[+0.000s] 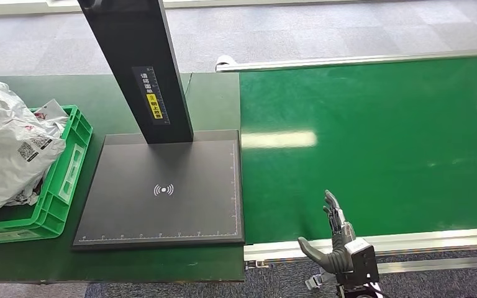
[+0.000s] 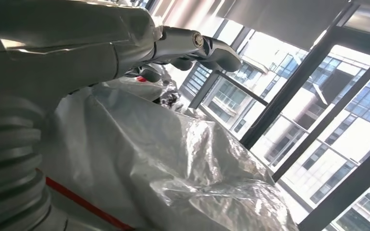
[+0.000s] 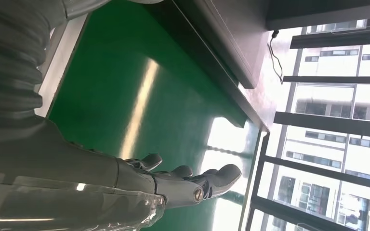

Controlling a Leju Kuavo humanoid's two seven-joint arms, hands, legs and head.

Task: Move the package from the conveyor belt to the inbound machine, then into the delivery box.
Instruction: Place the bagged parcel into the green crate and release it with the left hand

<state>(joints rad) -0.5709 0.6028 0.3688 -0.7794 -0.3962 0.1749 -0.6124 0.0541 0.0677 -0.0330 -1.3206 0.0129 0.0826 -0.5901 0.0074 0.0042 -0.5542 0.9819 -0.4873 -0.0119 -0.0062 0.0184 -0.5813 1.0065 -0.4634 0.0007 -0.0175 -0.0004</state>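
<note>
Package (image 1: 9, 146) lies in green crate (image 1: 68, 180), far left of frame; right hand (image 1: 335, 239) wide, empty, lower right; left hand (image 2: 192, 48) spread beside package

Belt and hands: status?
Right hand open at the belt's near edge, holding nothing. Left hand over the bagged packages in the green crate; grip unclear. No package on visible belt; scanner plate bare.
</note>
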